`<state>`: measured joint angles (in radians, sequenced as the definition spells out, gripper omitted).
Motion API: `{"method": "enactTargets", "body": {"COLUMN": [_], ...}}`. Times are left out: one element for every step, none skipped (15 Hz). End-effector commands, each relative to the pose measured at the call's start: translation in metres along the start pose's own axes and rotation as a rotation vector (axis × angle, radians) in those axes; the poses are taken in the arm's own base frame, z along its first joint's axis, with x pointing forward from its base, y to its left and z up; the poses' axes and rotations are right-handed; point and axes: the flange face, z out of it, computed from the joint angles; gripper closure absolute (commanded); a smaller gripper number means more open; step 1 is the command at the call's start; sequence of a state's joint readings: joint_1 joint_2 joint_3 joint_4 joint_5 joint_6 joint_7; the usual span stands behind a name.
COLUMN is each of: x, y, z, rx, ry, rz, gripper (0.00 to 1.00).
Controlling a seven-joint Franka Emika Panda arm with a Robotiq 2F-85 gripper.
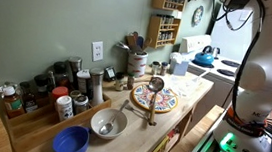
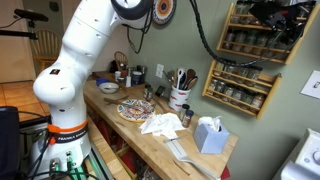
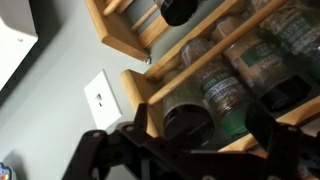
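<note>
Jaws stand wide open, empty, close before a jar (image 3: 188, 122) in the rack (image 3: 136, 86) — one careless push could knock it off.

Spice jars (image 3: 225, 95) on wooden rack (image 3: 135, 40) beside switch (image 3: 103, 97)

Panda arm (image 2: 82, 62) is stretched way up here. The fat white lower links rise from the base (image 2: 62, 135) and lean over at the shoulder. The upper links then run out of the top of the frame in both exterior views. The wrist (image 2: 282, 15) shows up again high in an exterior view, dark and trailing black cable, tilted about halfway between level and straight down. In the wrist view the gripper (image 3: 180, 135) is spread wide, with one black finger (image 3: 92, 155) low on the left and the other over by the right edge. The fingertips are too dark and blurry to make out.
</note>
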<state>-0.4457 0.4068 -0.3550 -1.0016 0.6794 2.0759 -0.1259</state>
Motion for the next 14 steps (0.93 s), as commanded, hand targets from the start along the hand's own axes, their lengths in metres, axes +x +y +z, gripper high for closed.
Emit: {"method": "enactTargets", "body": {"x": [0.008, 0.011, 0.012, 0.013, 0.013, 0.014, 0.014, 0.014, 0.014, 0.013, 0.013, 0.013, 0.013, 0.013], "y": [0.01, 0.014, 0.016, 0.017, 0.017, 0.018, 0.019, 0.018, 0.017, 0.017, 0.016, 0.015, 0.014, 0.013], "z": [0.002, 0.0, 0.001, 0.002, 0.004, 0.004, 0.005, 0.006, 0.008, 0.009, 0.01, 0.011, 0.011, 0.011], "rx": [0.004, 0.006, 0.009, 0.017, 0.023, 0.027, 0.029, 0.029, 0.029, 0.028, 0.03, 0.032, 0.034, 0.039], "ry": [0.004, 0.009, 0.011, 0.008, 0.01, 0.01, 0.007, 0.006, 0.002, 0.0, -0.002, -0.003, -0.004, -0.005], "rz": [0.062, 0.079, 0.09, 0.104, 0.115, 0.125, 0.132, 0.137, 0.144, 0.148, 0.15, 0.155, 0.158, 0.161], "gripper": [0.0, 0.0, 0.0, 0.0, 0.0, 0.0, 0.05, 0.18, 0.25, 0.27, 0.36, 0.38, 0.38, 0.37]}}
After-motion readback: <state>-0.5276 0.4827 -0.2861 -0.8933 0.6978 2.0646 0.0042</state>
